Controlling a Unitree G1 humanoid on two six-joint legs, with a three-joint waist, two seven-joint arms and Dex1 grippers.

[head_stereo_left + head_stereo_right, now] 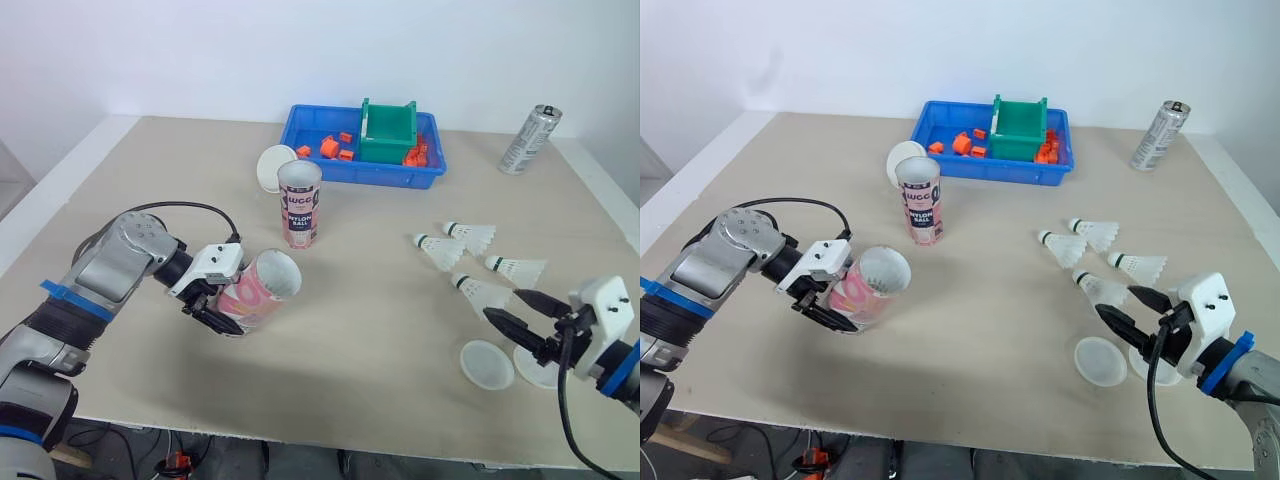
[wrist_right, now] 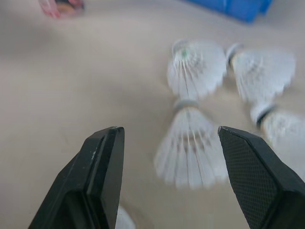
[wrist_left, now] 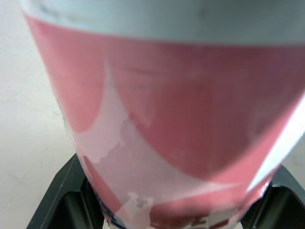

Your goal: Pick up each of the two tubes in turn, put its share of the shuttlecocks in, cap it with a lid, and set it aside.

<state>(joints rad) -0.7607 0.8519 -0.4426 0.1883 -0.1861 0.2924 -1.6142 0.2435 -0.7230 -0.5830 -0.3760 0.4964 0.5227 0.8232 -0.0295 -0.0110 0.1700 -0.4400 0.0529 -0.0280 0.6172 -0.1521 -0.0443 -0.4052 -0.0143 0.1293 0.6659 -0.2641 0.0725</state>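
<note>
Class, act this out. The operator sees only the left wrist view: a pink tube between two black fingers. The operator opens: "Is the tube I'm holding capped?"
Observer: No. The left hand holds the pink tube tilted, with its uncapped mouth facing the robot's right.
Operator: How many shuttlecocks are out?
Observer: Four shuttlecocks lie on the table, on the robot's right.
Operator: Where is the other hand?
Observer: The right hand is open, low over the table, right beside the nearest shuttlecock.
</note>
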